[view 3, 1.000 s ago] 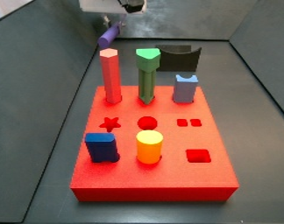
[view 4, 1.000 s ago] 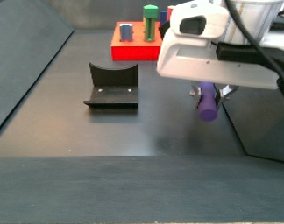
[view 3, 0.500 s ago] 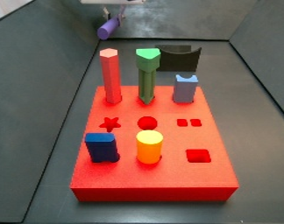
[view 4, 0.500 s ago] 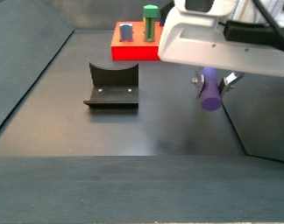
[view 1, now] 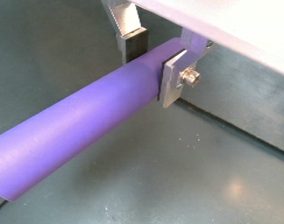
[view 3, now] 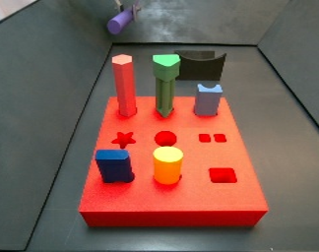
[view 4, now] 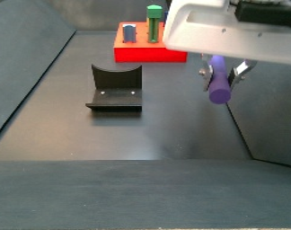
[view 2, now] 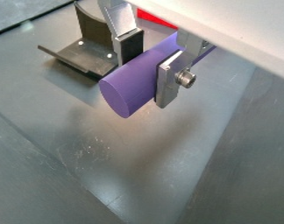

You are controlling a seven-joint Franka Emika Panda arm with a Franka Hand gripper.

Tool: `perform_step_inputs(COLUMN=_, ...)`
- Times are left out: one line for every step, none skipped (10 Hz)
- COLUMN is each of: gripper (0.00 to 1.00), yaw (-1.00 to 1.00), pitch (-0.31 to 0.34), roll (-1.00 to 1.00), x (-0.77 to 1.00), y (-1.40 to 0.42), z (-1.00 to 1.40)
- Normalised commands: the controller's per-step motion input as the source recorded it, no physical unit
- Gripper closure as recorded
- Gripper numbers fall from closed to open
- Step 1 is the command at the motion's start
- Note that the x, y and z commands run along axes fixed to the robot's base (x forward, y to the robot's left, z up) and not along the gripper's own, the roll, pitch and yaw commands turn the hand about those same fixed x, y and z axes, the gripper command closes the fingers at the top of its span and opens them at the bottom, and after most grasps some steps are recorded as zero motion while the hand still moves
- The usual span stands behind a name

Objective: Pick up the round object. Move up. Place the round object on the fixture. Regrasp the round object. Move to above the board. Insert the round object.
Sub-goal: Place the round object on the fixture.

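The round object is a long purple peg (view 1: 97, 118), held crosswise between my gripper's (view 1: 152, 59) silver fingers in both wrist views (view 2: 138, 74). The gripper (view 4: 224, 70) is shut on it and holds it well above the dark floor; in a side view the peg (view 3: 120, 21) hangs near the back wall, behind the board. The fixture (view 4: 114, 87), a dark notched block, stands on the floor to the side of the peg and also shows in a wrist view (view 2: 86, 45). The red board (view 3: 169, 157) has an open round hole (view 3: 166, 138).
On the board stand a red hexagonal peg (view 3: 124, 84), a green peg (view 3: 165, 84), a grey-blue notched peg (view 3: 209, 98), a blue block (view 3: 115, 164) and a short yellow cylinder (view 3: 167, 164). Grey walls close in the floor.
The gripper has risen with the purple peg in it, higher above the floor than one second ago. The board and fixture have not moved.
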Motion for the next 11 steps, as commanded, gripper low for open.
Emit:
perform_step_inputs(gripper=1.00, yaw=0.02, pitch=0.111, roll=0.11, x=-0.04, y=-0.01, z=1.00)
perform_step_inputs(gripper=1.00, yaw=0.02, pitch=0.106, roll=0.10, x=-0.04, y=0.00, z=0.98)
perform_step_inputs(gripper=1.00, yaw=0.02, pitch=0.102, roll=0.10, x=-0.03, y=0.00, z=0.89)
perform_step_inputs(gripper=1.00, yaw=0.02, pitch=0.106, roll=0.11, x=-0.03, y=0.00, z=0.76)
perform_step_inputs(gripper=1.00, yaw=0.02, pitch=0.108, roll=0.10, x=-0.02, y=0.00, z=0.69)
perform_step_inputs(gripper=1.00, yaw=0.02, pitch=0.110, roll=0.10, x=-0.02, y=0.00, z=0.55)
perform_step_inputs(gripper=1.00, yaw=0.03, pitch=0.112, roll=0.11, x=-0.02, y=0.00, z=0.48)
perform_step_inputs(gripper=1.00, yaw=0.03, pitch=0.109, roll=0.10, x=-0.02, y=0.00, z=0.30)
perform_step_inputs(gripper=1.00, yaw=0.02, pitch=0.108, roll=0.10, x=-0.02, y=0.00, z=0.22)
perform_step_inputs(gripper=1.00, yaw=0.63, pitch=-0.102, roll=-0.03, x=1.00, y=-0.64, z=0.25)
perform_step_inputs(gripper=1.00, yaw=0.62, pitch=-0.102, roll=-0.03, x=1.00, y=-0.64, z=0.24)
